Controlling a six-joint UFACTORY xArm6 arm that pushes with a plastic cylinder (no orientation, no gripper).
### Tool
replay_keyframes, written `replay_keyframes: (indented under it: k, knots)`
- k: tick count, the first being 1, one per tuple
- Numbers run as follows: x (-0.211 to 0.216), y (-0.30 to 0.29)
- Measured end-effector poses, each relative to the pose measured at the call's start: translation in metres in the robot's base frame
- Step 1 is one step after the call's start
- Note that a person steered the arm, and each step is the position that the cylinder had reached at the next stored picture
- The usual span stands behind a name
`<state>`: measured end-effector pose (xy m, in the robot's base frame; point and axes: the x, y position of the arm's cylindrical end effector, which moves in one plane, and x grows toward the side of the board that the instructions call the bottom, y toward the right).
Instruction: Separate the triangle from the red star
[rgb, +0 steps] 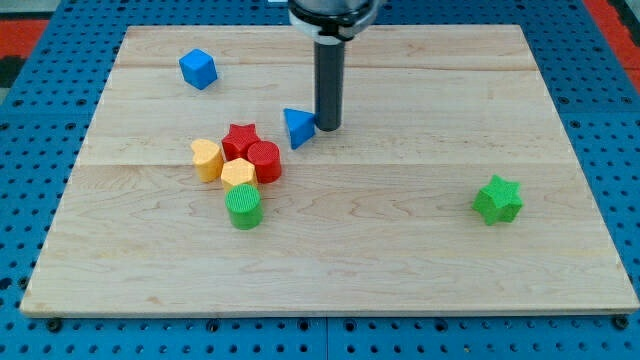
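My tip (328, 126) touching blue triangle (298, 127) on view's right side, looks like; red star (240, 138) just left, small gap. No claw on rod.

Rod tip beside the blue triangle on the wooden counter

My tip (328, 127) rests against the view's right side of the blue triangle (298, 127), which sits just right of the red star (240, 138), a narrow gap between them. The star heads a cluster of 5 blocks: a red cylinder (264, 161), 2 yellow blocks (207, 159) (238, 173) and a green cylinder (243, 206). A blue cube (198, 68) lies upper left, a green star (498, 199) far right on the counter (400, 250).
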<state>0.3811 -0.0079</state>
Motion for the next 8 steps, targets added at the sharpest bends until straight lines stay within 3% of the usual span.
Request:
replay_keyframes:
  k: [1,3,5,6,7,8]
  knots:
    - [-0.004,-0.033]
    - [-0.025,-0.010]
    - [-0.043,-0.036]
    - [-0.017,0.010]
    - [0.030,-0.030]
    - [0.015,-0.046]
